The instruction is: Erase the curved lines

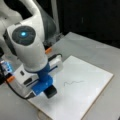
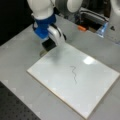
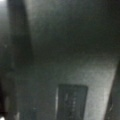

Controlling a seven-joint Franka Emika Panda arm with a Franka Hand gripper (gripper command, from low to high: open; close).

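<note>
Curve lines [image 1: 73, 82] sit unerased mid-way across the white board [image 1: 95, 75] in both front views, well apart from the gripper [image 1: 50, 91], which carries a black eraser block at the board's left corner; its opening cannot be told. Wrist view is murky.

The curve lines [image 1: 73, 82] [image 2: 74, 74] were one thin, dark, wavy squiggle, unerased, lying flat near the white board's [image 1: 87, 75] [image 2: 100, 85] middle, running toward 3 o'clock and toward 5 o'clock in the front views.
</note>
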